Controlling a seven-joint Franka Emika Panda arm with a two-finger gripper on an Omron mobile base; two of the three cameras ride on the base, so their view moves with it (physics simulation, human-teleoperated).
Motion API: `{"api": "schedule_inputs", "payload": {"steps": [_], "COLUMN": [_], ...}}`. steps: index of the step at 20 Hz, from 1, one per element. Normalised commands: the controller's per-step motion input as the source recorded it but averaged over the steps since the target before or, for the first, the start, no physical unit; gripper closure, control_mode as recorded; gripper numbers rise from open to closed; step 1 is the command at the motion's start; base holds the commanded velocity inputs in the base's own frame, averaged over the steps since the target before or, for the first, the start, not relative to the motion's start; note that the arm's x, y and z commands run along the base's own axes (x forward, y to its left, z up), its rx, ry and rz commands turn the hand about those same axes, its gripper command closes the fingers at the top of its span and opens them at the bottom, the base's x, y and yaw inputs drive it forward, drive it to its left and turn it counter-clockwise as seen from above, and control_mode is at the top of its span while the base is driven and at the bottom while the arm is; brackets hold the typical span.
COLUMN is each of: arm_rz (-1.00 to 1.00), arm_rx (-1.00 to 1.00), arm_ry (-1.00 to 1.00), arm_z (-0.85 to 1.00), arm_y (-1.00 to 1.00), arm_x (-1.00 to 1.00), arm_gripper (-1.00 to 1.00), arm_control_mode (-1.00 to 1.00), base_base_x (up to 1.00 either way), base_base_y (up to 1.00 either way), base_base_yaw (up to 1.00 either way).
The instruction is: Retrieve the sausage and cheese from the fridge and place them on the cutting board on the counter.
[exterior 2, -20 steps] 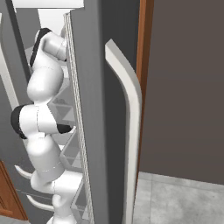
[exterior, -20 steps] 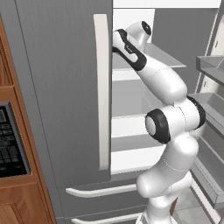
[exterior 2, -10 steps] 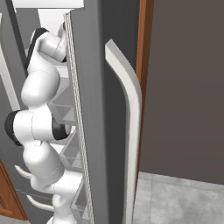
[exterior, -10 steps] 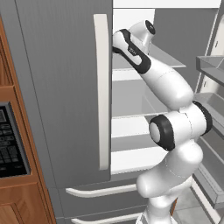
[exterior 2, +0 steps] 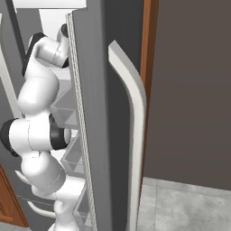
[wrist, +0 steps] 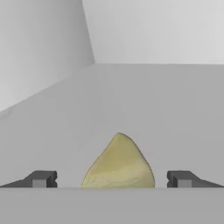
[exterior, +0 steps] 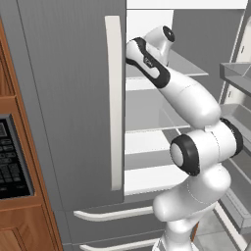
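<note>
The fridge (exterior: 68, 108) stands with its right door swung wide, and the arm reaches onto an upper shelf (exterior: 188, 63). In the hand view the pincer (wrist: 111, 179) is spread wide, empty, with the cheese (wrist: 120, 164) lying on the shelf at bottom centre between the tips, apparently untouched. Judging from this, nothing is fetched yet: cheese first, then the sausage.

Pale yellow-green wedge of cheese (wrist: 119, 162) between the wide-spread fingertips (wrist: 40, 179) of the gripper (wrist: 112, 179), bare white fridge shelf (wrist: 175, 109) ahead, side wall (wrist: 39, 48) leftward.
</note>
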Motion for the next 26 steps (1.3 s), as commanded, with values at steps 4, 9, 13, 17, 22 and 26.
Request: {"api": "schedule_inputs", "payload": {"steps": [4,9,13,17,22,26], "arm_rz": [0.0,0.0,0.0,0.0,0.0,0.0], "arm_rx": [-0.09,-0.06,-0.03,0.0,0.0,0.0], "arm_ry": [0.0,0.0,0.0,0.0,0.0,0.0], "arm_z": [-0.03,-0.12,-0.23,-0.11,-0.09,-0.07], "arm_y": [-0.01,0.0,0.0,0.0,0.0,0.01], "arm_x": [0.02,0.03,0.13,0.26,0.23,0.06], "arm_gripper": [-1.0,-1.0,-1.0,-1.0,-1.0,1.0], "arm_control_mode": [-1.0,-1.0,-1.0,-1.0,-1.0,-1.0], "base_base_x": [0.0,0.0,0.0,0.0,0.0,0.0], "base_base_y": [0.0,0.0,0.0,0.0,0.0,0.0], "base_base_yaw": [0.0,0.0,0.0,0.0,0.0,0.0]}}
